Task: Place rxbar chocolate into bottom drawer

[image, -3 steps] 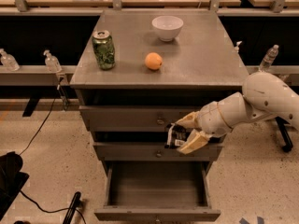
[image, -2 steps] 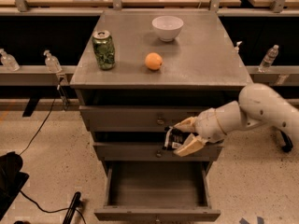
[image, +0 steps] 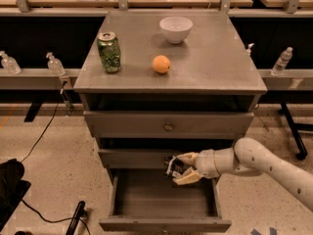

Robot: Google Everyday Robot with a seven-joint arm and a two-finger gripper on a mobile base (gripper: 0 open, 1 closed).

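Gripper point(image: 180, 169): fingers clamping the rxbar chocolate point(image: 174, 167), hovering over the rear of the pulled-out bottom drawer point(image: 164, 224), just in front of the middle drawer point(image: 132, 158).

Step in hand, as judged: carrying the bar in for placing. The next move is calling for lowering toward the drawer floor, then parting the fingers.

Bottom drawer: showing nothing inside (bar not yet resting there).

White bowl point(image: 175, 29) on the cabinet top point(image: 210, 58): showing nothing inside.

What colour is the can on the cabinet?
The can is green, camera view; the gripper holds the rxbar chocolate over the open bottom drawer.
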